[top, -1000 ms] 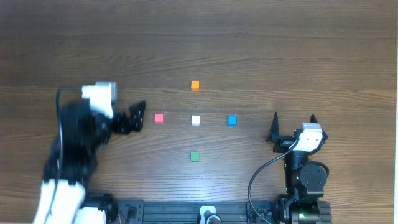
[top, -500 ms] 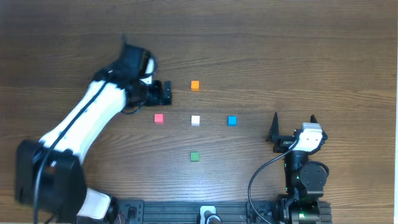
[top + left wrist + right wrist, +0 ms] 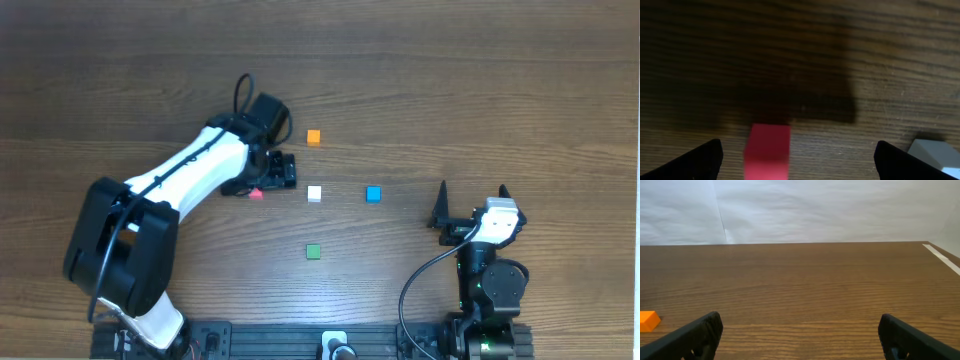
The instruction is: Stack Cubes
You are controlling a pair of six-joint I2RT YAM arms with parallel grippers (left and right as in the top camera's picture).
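left hand (image 3: pixel 799 161): is hanging low over the pink cube (image 3: pixel 767 152), fingers spread wide, gripping nothing
pink cube: is lying on the wooden surface (image 3: pixel 450 80) between the two left fingers, closer to one of them; it seems not to be touching either finger, but the view is dark there
white cube (image 3: pixel 315 193): is sitting just beside the left hand, apart from the pink cube
blue cube (image 3: pixel 373 193): is lying to the right of the white cube, apart from it
orange cube (image 3: pixel 314 137): is lying farther from the arms' bases than the white cube
green cube (image 3: pixel 313 252): is lying nearer to the bases
right hand (image 3: pixel 471 200): is hanging above its own base, fingers wide apart and empty, well apart from all cubes
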